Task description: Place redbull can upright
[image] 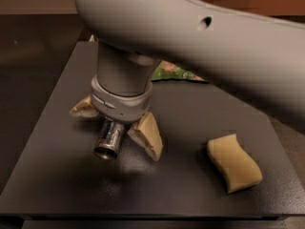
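Can: the redbull can (107,138) is lying on its side on the dark table (47,190), toward the left, with one shiny round end facing the front edge.
Writing on the can: I cannot tell, because the arm is covering most of its side.
Arm: the big grey arm (200,46) is reaching in from the upper right and bending straight down over the can.
Claw: the gripper (114,133) is pointing down with its two tan fingers (147,138) spreading wide, one on each side of the can. I cannot tell if they are touching it.
Green packet: a green packet (174,72) is peeking out behind the arm, and its print cannot be read.
Sponge: a yellow sponge (233,162) is lying to the right, well apart from the can.
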Available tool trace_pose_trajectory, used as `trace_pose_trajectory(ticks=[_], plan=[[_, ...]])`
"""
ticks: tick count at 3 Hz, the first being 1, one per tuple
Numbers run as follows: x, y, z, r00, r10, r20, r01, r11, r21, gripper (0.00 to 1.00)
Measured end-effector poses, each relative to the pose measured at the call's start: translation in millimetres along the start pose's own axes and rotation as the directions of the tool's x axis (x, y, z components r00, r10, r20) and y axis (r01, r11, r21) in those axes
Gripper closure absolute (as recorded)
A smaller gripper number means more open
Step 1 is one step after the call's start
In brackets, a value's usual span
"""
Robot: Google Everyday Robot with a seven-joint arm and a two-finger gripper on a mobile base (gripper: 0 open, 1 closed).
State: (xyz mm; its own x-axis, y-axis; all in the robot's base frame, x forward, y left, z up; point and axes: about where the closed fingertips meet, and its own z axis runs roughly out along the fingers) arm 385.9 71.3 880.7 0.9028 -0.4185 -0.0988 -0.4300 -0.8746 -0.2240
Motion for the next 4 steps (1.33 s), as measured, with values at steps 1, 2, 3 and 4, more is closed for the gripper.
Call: trace_pose_trajectory(ticks=[1, 2, 3, 4], plan=[[-3.4, -3.3, 19.9, 0.995, -0.099, -0.004, 0.099, 0.9933, -0.06, 0.0], [-3.8, -5.8, 34.1, 0.985, -0.171, -0.009, 0.169, 0.9798, -0.107, 0.0], [3.1, -13.2, 42.1, 0.976, -0.216, -0.034, 0.209, 0.9674, -0.143, 0.0], [19.1, -17.9, 44.9, 0.975, -0.216, -0.059, 0.204, 0.9644, -0.168, 0.0]])
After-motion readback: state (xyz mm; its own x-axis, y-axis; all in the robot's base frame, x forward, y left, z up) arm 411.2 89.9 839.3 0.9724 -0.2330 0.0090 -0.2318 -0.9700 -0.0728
